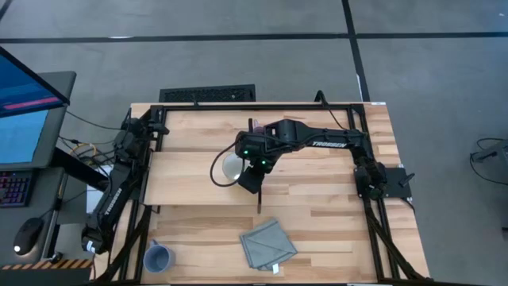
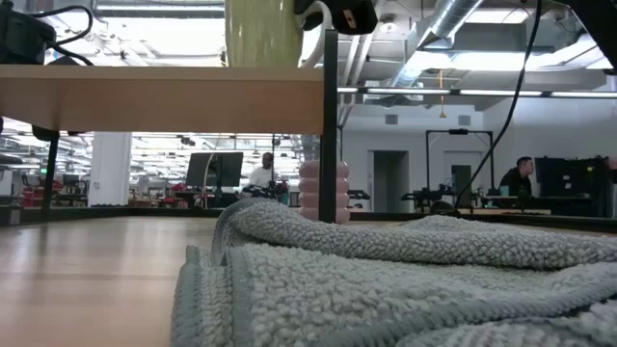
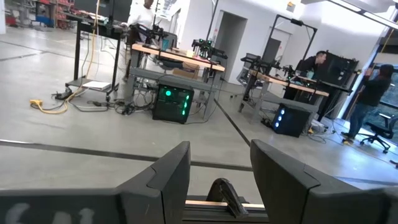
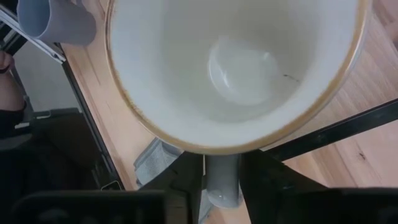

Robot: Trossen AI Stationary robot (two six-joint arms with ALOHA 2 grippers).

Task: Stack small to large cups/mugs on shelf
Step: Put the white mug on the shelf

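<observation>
The right tool (image 1: 251, 173) sits over the near end of the shelf (image 1: 190, 179), closed on the handle of the white mug (image 4: 239, 68); in the right wrist view the handle runs down between the two dark fingers (image 4: 273, 186) and the mug's open mouth faces the camera. From above, the white mug (image 1: 232, 168) sits on the shelf board, just beside the tool and touching it at the handle. The shelf's thin dark upright panel (image 1: 261, 199) lies directly below the tool. Beyond that panel, on the slatted surface (image 1: 333, 230), a grey-blue cloth (image 1: 268, 245) lies flat, near but apart from the tool. The blue-grey mug (image 1: 157, 257) stands well apart from the tool, at the surface's corner on the left arm's side. A pink ridged object (image 2: 323, 193) stands behind the panel in the low view. The left tool (image 3: 221, 180) is parked at the far left edge, close beside the shelf, fingers parted and holding nothing.
</observation>
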